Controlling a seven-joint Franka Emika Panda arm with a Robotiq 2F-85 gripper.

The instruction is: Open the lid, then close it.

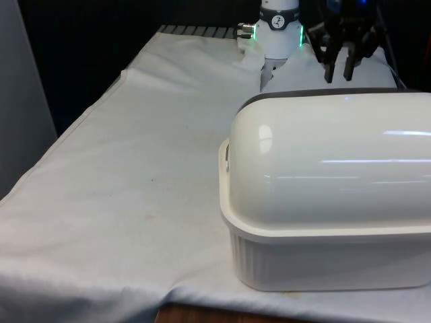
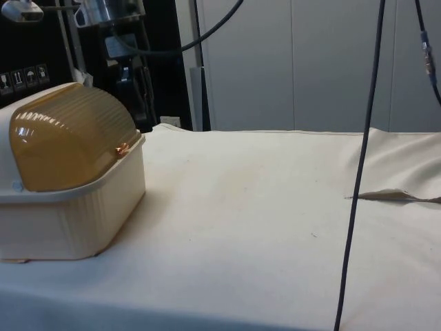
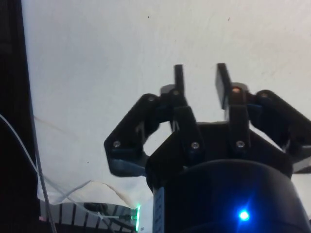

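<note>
A cream bread box (image 1: 316, 262) stands at the front view's right, near the table's front edge, its rounded white back turned to that camera. In the side view its ribbed amber roll lid (image 2: 69, 134) is down, and the small handle (image 2: 122, 148) rests at the rim of the cream base (image 2: 76, 214). My black gripper (image 1: 339, 76) hangs in the air above and behind the box, without touching it. Its fingers are open with nothing between them, and in the wrist view the gripper (image 3: 200, 70) has only white cloth beneath it.
White cloth (image 1: 135, 182) covers the table, with open room across the front view's left. In the side view a black cable (image 2: 358, 172) hangs down in front of the table, and a small fold (image 2: 393, 196) rises from the cloth.
</note>
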